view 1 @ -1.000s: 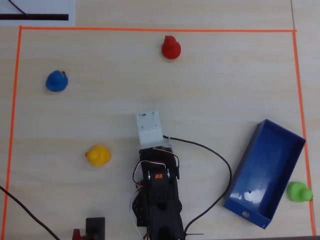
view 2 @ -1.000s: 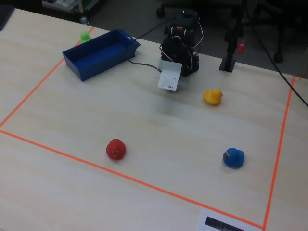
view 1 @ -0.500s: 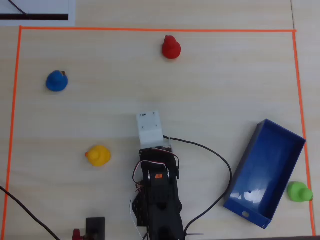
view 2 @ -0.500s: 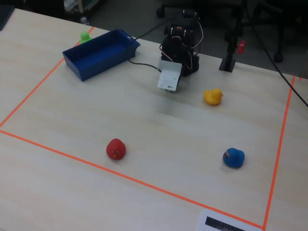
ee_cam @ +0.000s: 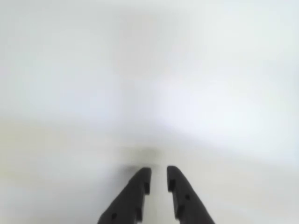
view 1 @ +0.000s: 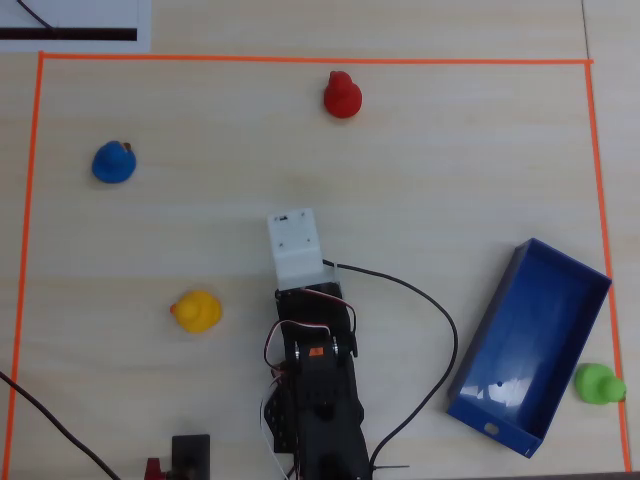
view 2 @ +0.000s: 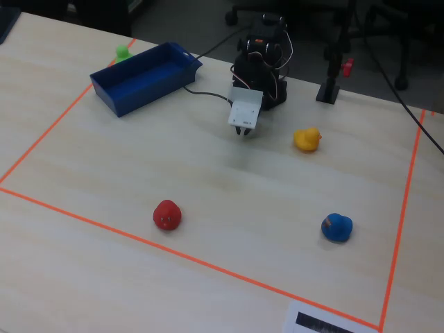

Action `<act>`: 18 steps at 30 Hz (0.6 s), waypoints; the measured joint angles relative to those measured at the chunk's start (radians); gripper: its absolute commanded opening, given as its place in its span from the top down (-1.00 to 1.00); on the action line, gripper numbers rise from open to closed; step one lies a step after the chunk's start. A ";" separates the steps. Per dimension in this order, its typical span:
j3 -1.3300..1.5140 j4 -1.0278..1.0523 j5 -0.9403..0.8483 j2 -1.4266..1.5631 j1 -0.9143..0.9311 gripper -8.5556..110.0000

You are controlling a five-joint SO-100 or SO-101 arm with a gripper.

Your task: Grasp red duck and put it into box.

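In the overhead view the arm's white wrist block [view 1: 294, 243] has shifted toward the upper left of the frame, and its cable's loop has moved a little. In the fixed view the pincer [view 2: 241, 132] tips now show below the block.

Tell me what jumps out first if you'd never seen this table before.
Bright toy ducks scattered inside an orange tape border: the red duck far from the arm, a blue duck and a yellow duck at overhead left. The box sits angled at right, a green duck just outside it.
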 measured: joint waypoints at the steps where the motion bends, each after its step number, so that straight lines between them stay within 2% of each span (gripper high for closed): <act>1: -0.005 -0.051 0.000 -0.023 0.005 0.85; 5: -0.074 -0.227 0.000 -0.173 0.023 0.85; 13: -0.391 -0.531 0.067 -0.612 0.029 0.85; 18: -0.603 -0.902 0.161 -0.928 0.066 0.85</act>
